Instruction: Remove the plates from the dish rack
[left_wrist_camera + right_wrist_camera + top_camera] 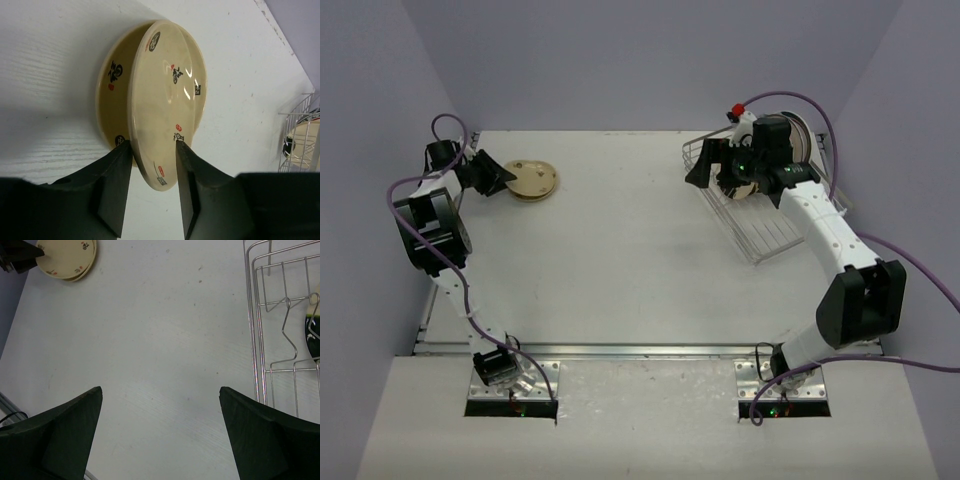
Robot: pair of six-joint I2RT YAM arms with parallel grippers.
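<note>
Your left arm (430,225) was folded up the left edge of the top view, elbow bent. Its wrist was turned inward, so the left claw (152,145) pointed right at the cream stack in the upper left of the table (620,260).

Left claw was rolled on its side. Its fingers (117,185) were opening around the near rim of the upper cream plate (167,100), one on each face. That plate was tilted and leaning on the lower cream plate (112,100), which lay flat on the table.

Your right arm (820,215) arced up the right side, with its forearm reaching toward the upper right over the dish rack (760,235).

Right claw (160,388) was spread wide with nothing between the fingers. It hung over bare table just left of the rack's wire side.

A green-rimmed plate (312,340) stood in the rack at the right edge of the right wrist view, mostly cut off. More of the rack's contents sat behind the wrist in the top view, but I couldn't count them.
</note>
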